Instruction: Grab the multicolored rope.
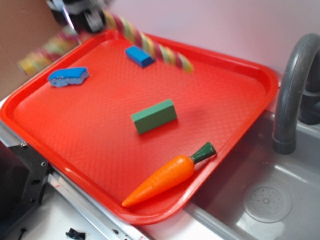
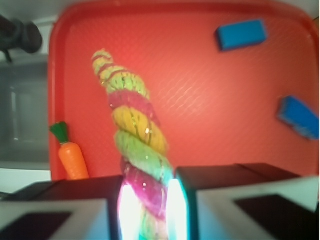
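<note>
The multicolored rope (image 1: pixel 150 46), twisted from pink-maroon, yellow and pale green strands, hangs in the air over the far edge of the red tray (image 1: pixel 235 125). Both of its ends droop, and it looks blurred. My gripper (image 1: pixel 82 14) is at the top left of the exterior view, partly cut off by the frame. In the wrist view the gripper (image 2: pixel 147 205) is shut on the rope (image 2: pixel 132 125), which is pinched between both fingers and stretches away over the tray.
On the tray lie a green block (image 1: pixel 154 116), a blue block (image 1: pixel 139 56), a blue sponge and an orange plastic carrot (image 1: pixel 167 175). A grey sink (image 1: pixel 270 200) with a dark faucet (image 1: pixel 292 85) is to the right.
</note>
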